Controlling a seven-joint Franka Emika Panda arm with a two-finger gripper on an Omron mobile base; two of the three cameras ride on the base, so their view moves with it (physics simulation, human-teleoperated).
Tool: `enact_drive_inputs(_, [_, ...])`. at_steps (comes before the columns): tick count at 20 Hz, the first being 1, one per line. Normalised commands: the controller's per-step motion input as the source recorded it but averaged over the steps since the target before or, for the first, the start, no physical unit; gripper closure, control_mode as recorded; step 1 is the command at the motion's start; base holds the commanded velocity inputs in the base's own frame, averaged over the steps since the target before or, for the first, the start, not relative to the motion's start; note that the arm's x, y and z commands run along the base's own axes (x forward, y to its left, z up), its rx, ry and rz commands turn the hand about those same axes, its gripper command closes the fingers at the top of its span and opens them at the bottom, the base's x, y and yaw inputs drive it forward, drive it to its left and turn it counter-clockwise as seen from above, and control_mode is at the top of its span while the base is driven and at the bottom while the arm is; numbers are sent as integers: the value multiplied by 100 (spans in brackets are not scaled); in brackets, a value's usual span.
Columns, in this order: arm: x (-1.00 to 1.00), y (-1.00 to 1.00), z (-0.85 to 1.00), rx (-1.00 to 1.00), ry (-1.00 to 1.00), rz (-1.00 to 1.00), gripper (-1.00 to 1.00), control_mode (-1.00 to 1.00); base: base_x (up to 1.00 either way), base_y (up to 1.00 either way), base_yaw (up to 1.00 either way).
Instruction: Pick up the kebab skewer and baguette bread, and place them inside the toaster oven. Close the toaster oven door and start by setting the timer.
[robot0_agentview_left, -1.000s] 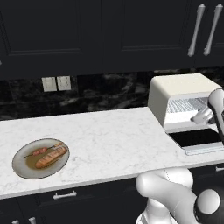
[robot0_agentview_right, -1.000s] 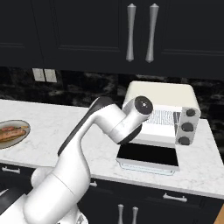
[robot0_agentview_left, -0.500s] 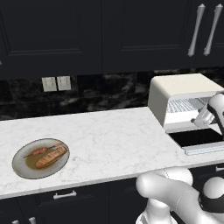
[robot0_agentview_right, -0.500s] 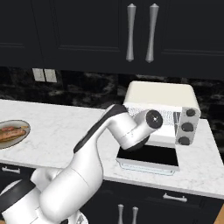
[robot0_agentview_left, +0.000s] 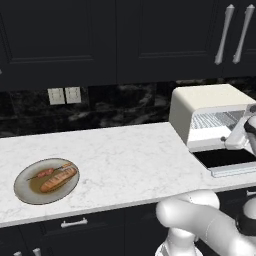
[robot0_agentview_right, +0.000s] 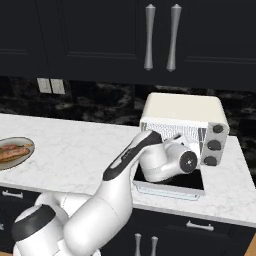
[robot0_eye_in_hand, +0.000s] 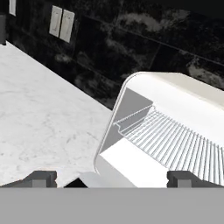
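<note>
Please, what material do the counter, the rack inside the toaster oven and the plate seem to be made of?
Counter: likely polished marble or stone, white with grey veins.
Rack in the toaster oven: thin metal wire, pale and shiny.
Plate: perhaps glazed ceramic, dull grey; hard to confirm.

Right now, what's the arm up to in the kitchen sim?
The arm's gripper is open and holds nothing, hovering at the toaster oven, whose door is folded down flat with the wire rack bare. The skewer and baguette lie untouched on the plate at the far left of the counter. So the oven is open, but no food has been picked up yet.
</note>
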Motion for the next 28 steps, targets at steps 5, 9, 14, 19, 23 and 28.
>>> enact_drive_inputs(5, [68,-6,0,1,-6,1,-100,-100,0,0,0])
enact_drive_inputs(9, [64,-2,-14,-6,0,0,-100,-100,0,0,0])
enact_drive_inputs(14, [12,-20,-40,-1,-5,0,-100,-100,0,0,0])
enact_drive_inputs(19, [36,-26,-17,0,-4,0,-100,-100,0,0,0])
enact_drive_inputs(23, [34,-23,-17,0,-4,0,-100,-100,0,0,0])
enact_drive_inputs(28, [20,-27,-21,0,0,0,-100,-100,0,0,0])
